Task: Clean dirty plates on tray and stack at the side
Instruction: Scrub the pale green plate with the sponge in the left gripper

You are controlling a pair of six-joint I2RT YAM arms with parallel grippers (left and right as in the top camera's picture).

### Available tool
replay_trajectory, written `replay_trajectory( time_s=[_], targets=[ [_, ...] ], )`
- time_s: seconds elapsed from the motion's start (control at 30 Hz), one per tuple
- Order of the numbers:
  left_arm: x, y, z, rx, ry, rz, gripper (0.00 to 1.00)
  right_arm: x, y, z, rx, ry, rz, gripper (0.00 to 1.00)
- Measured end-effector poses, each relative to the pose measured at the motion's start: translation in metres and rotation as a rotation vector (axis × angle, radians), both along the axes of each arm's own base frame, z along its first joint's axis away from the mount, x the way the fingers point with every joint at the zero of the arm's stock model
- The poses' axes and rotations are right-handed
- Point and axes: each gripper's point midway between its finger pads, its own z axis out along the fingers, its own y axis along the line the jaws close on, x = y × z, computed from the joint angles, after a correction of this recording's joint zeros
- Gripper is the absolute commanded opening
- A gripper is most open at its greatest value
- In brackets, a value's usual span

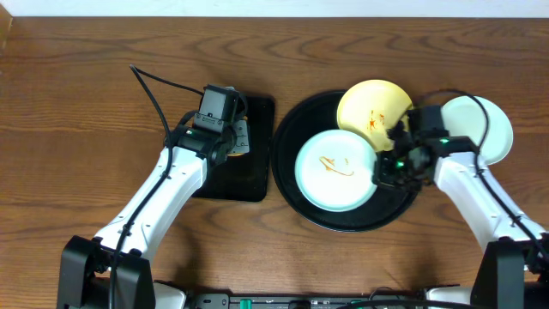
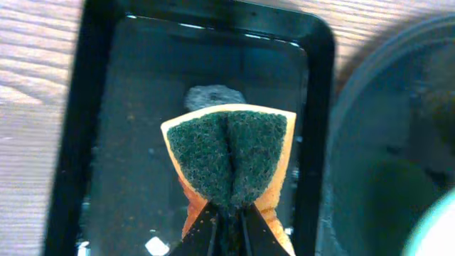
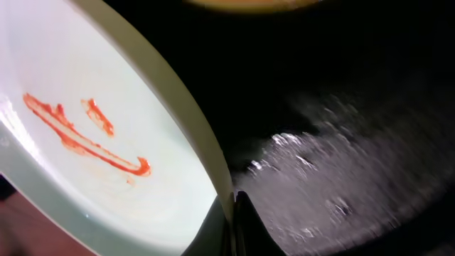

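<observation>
The round black tray [image 1: 292, 146] holds a mint-blue plate [image 1: 330, 176] with an orange sauce smear and a yellow plate [image 1: 364, 103] with a red smear. Another mint-blue plate [image 1: 480, 124] lies on the table at the tray's right. My right gripper [image 1: 384, 168] is shut on the rim of the smeared mint-blue plate [image 3: 85, 135]; the wrist view shows the rim pinched between the fingers [image 3: 233, 224]. My left gripper [image 1: 225, 137] is shut on a folded orange sponge with a green scouring face [image 2: 229, 160], above the rectangular tray.
A small rectangular black tray [image 1: 249, 180] lies left of the round tray, under the left gripper; it fills the left wrist view [image 2: 128, 142]. A black cable [image 1: 154, 90] runs over the table at the back left.
</observation>
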Motion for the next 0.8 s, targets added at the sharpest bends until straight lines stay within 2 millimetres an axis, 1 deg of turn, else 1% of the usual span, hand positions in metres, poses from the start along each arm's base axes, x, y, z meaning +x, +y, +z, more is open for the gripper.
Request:
replay_trajectory(
  time_s=[0.07, 0.2, 0.33, 0.4, 0.43, 0.53, 0.7, 0.8],
  targets=[
    [0.001, -0.008, 0.002, -0.041, -0.003, -0.023, 0.08, 0.005, 0.006, 0.001, -0.012, -0.025, 0.002, 0.01],
    [0.003, -0.034, 0.01, -0.132, -0.028, -0.094, 0.08, 0.011, 0.015, 0.001, -0.044, -0.061, 0.002, 0.01],
    [-0.001, -0.066, 0.017, -0.182, -0.057, -0.182, 0.08, 0.01, 0.02, 0.0, -0.067, -0.066, 0.008, 0.01],
    [-0.006, -0.087, 0.017, -0.197, -0.066, -0.236, 0.08, 0.009, 0.02, -0.001, -0.075, -0.064, 0.008, 0.01],
    [-0.008, -0.093, 0.016, -0.202, -0.065, -0.252, 0.08, 0.009, 0.02, -0.002, -0.078, -0.061, 0.005, 0.01],
    [-0.016, -0.12, 0.004, -0.213, -0.046, -0.309, 0.08, 0.005, 0.018, -0.009, -0.091, -0.027, -0.002, 0.01],
    [-0.028, -0.163, -0.025, -0.227, -0.013, -0.382, 0.08, 0.0, 0.018, -0.029, -0.1, 0.043, -0.005, 0.01],
    [-0.038, -0.189, -0.039, -0.237, -0.008, -0.432, 0.08, -0.002, 0.019, -0.037, -0.095, 0.07, -0.004, 0.01]
  ],
)
